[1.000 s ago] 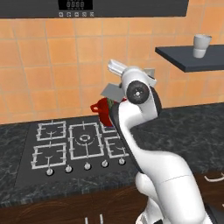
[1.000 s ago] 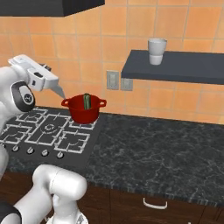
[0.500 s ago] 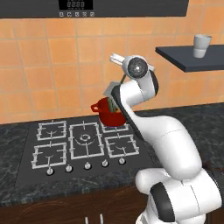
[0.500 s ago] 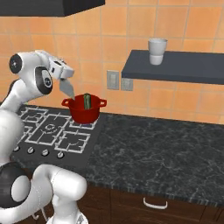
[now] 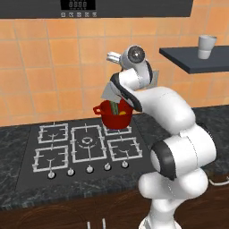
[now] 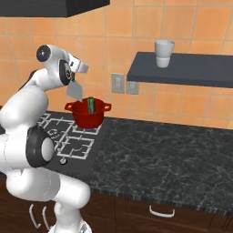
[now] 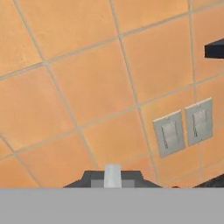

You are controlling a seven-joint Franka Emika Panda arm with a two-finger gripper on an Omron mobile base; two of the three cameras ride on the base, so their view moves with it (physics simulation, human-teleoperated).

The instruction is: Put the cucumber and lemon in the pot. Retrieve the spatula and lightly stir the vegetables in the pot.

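Note:
The red pot (image 5: 116, 117) (image 6: 89, 116) stands on the back right burner of the stove. The dark green cucumber (image 5: 114, 108) (image 6: 91, 105) leans upright inside it, and the yellow lemon (image 5: 121, 112) lies beside it in the pot. My gripper (image 5: 117, 86) (image 6: 73, 78) (image 7: 112, 175) is shut on the spatula, whose pale grey blade (image 5: 109, 92) (image 6: 74, 90) hangs just above the pot's left rim. The hand faces the orange tiled wall. The thin handle is mostly hidden by the hand.
The gas stove (image 5: 85, 145) (image 6: 73, 136) has knobs along its front. Two wall outlets (image 6: 125, 84) (image 7: 183, 129) sit behind the pot. A dark shelf (image 6: 182, 68) holds a white cup (image 5: 205, 46) (image 6: 164, 53). Black stone counter (image 6: 173, 159) stretches to the right.
The arm has raised its elbow and carried the spatula toward the pot. The blade now hangs close over the pot's left rim. The pot and vegetables stayed put.

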